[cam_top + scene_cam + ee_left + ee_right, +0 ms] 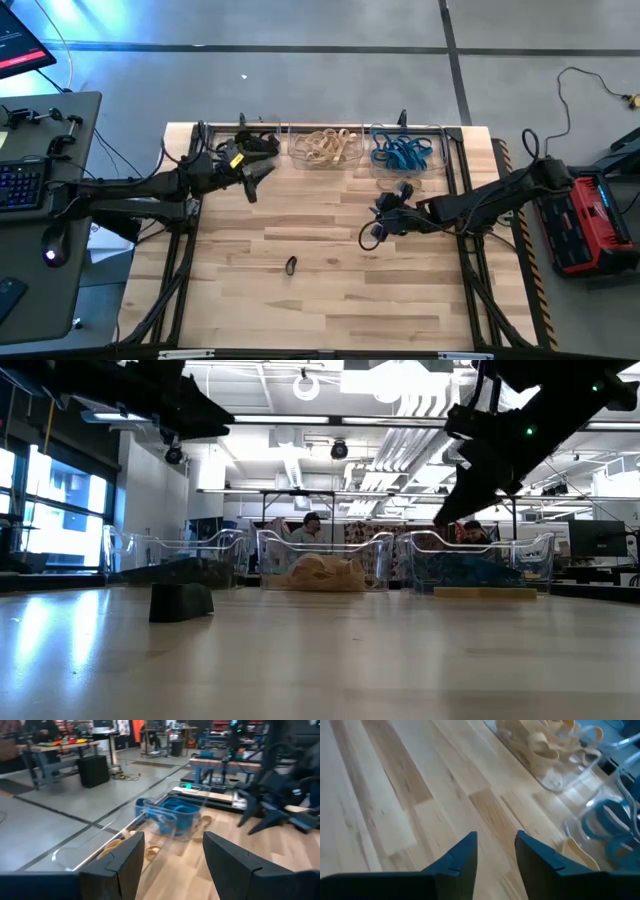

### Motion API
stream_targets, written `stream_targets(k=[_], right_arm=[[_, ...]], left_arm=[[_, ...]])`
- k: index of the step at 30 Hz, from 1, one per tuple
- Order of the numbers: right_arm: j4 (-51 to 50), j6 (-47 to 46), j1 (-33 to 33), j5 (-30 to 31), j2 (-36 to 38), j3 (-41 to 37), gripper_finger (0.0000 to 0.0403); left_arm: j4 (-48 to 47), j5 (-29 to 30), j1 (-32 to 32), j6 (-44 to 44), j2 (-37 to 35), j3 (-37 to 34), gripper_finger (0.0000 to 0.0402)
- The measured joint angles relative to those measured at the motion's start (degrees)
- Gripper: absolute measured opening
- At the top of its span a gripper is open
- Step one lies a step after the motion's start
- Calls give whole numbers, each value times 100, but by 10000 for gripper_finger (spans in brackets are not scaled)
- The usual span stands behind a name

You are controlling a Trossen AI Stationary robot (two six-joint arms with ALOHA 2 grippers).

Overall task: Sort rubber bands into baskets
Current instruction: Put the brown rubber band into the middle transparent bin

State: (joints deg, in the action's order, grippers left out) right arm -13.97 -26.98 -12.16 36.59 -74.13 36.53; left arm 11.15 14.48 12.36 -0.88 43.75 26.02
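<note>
— Where are the rubber bands right now?

— One small black rubber band (291,265) lies loose on the pale wooden plank table (300,310), in the middle toward the near edge. The rest are sorted in three clear rectangular plastic baskets along the far edge: black loops in the left basket (258,143), tan loops in the middle basket (326,147), blue loops in the right basket (403,151). A tan band (577,854) also lies on the wood just in front of the blue basket.

— And how do they lie relative to your pincers?

— My right pincer (384,206) hangs above the table just in front of the blue basket, well apart from the loose black band, which sits off toward the table's middle. From my right wrist I see bare wood between my two dark fingers (462,857), parted by a narrow gap and holding nothing. My left pincer (252,180) hovers just in front of the black-band basket, its fingers (125,865) about half open and empty. The loose black band is well clear of it too, nearer the front edge.
</note>
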Motion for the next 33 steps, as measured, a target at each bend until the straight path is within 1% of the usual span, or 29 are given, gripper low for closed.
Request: stream_targets(k=[6,12,16,25,28,31,33], right_arm=[[-472,-232,0,-23,0,0,141],[-612,-247,15,-25,0,0,142],[-663,-268,15,11,0,-8,143],[556,-306,64,31,-2,-922,143],[1040,-302,252,47,-2,-1232,143],[1208,-271,532,78,-2,-1431,143],[1174,-238,740,239,-2,-1504,143]], left_arm=[[86,-10,-339,73,0,0,195],[145,-211,-539,148,67,0,195],[437,-353,-667,214,229,2,195],[935,-411,-899,413,725,2,195],[1252,-551,-955,501,894,2,195],[1487,-745,-991,486,1058,4,195],[1558,-797,-1018,435,1155,4,195]])
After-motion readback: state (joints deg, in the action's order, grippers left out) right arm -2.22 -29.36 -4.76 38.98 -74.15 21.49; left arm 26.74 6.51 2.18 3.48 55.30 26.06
